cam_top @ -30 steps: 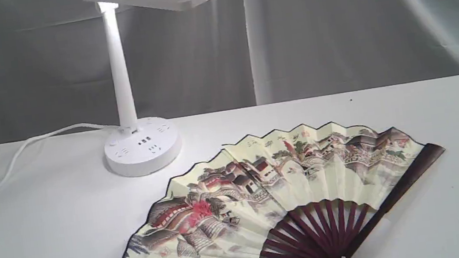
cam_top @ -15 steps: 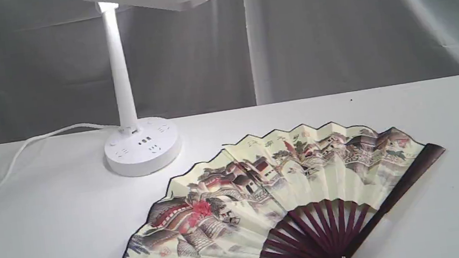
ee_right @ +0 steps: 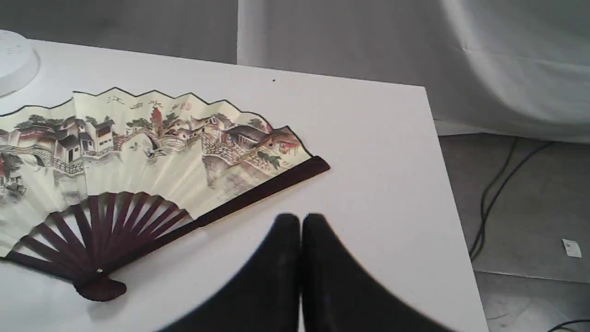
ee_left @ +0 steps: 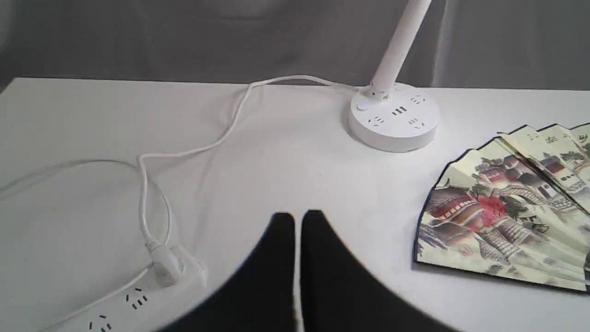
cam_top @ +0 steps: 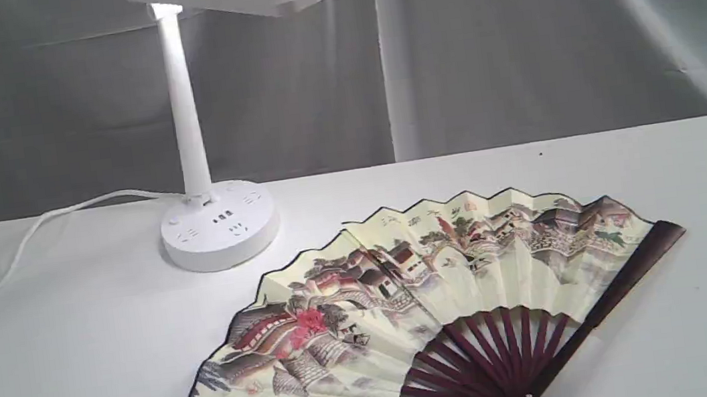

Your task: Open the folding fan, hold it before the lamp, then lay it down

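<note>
The folding fan lies spread open and flat on the white table, its painted cream leaf up and its dark ribs gathered at the near pivot. It also shows in the left wrist view and the right wrist view. The lamp stands behind the fan's left end, its base a short way from the leaf. My left gripper is shut and empty, off to the fan's left. My right gripper is shut and empty, raised well clear of the fan. Neither arm appears in the exterior view.
The lamp's white cord loops over the table's left part to a plug in a white power strip. The table's right edge drops to a grey floor with dark cables. Grey cloth hangs behind.
</note>
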{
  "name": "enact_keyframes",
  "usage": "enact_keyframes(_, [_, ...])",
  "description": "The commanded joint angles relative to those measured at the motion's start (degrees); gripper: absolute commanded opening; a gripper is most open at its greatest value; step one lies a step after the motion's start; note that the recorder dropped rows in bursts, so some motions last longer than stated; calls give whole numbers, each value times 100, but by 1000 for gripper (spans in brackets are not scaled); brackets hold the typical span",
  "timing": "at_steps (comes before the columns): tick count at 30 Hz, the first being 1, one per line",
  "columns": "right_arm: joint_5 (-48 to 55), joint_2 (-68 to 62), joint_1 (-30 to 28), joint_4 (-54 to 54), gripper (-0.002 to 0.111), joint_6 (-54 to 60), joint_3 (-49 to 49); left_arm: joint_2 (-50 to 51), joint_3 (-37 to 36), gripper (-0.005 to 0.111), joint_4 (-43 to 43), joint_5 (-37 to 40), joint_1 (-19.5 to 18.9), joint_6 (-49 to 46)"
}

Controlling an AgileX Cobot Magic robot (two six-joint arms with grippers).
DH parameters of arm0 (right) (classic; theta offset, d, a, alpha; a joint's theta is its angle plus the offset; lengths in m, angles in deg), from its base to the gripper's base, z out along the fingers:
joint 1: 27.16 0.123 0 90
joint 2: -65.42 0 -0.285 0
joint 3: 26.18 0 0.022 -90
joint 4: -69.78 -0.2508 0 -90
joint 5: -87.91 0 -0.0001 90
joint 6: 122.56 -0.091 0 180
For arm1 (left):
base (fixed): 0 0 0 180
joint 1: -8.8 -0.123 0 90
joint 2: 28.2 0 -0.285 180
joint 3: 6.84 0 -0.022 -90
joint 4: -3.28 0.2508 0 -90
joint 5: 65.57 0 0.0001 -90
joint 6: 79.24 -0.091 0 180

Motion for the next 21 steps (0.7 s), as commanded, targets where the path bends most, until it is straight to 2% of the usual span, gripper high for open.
enact_keyframes(1, [2,263,7,-6,0,66,-44,-338,33,0,-21,62,-14,37])
enact_keyframes(7, [-10,724,7,-28,0,2,-44,-1103,33,0,-5,-109,-14,113])
enact_keyframes(12, [89,1237,7,-28,0,3,-44,-1816,33,0,406,-299,-14,127])
enact_keyframes(21, [383,2590,7,268,0,3,-44,-2458,33,0,499,-663,-14,157])
